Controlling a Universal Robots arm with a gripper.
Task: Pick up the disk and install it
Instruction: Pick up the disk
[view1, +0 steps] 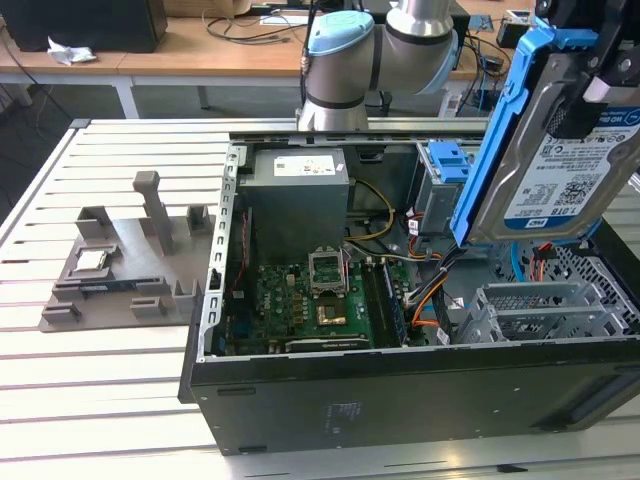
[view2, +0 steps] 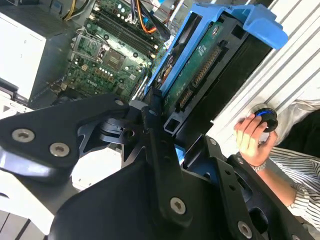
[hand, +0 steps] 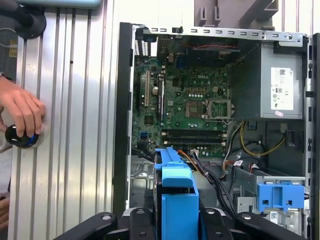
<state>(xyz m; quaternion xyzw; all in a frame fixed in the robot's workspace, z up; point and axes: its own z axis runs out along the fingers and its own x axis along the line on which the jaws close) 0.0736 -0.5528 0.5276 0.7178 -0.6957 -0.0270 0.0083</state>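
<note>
A: The gripper, a black metal two-fingered claw, is seen at the exterior view's right, high above the case. Is anything held in it?

B: Yes. It is clamped on the disk, a flat rectangular silver metal hard drive with a white-and-blue label and a blue plastic carrier frame along its edges. The disk is held in the air, nearly upright and slightly tilted.

A: What is found beneath it?

B: An open black metal computer case is laid on its side on the pale slatted metal counter. Inside it, a green motherboard and a grey boxy power supply are visible. A bare blue plastic bracket is seen at the drive bay, near the held disk.

A: Is anything else set on the counter?

B: A grey plastic fixture tray is placed beside the case, towards the exterior view's left. In the first wrist view a person's hand is rested on a round black-and-blue knob on the counter, well apart from the case.
</note>
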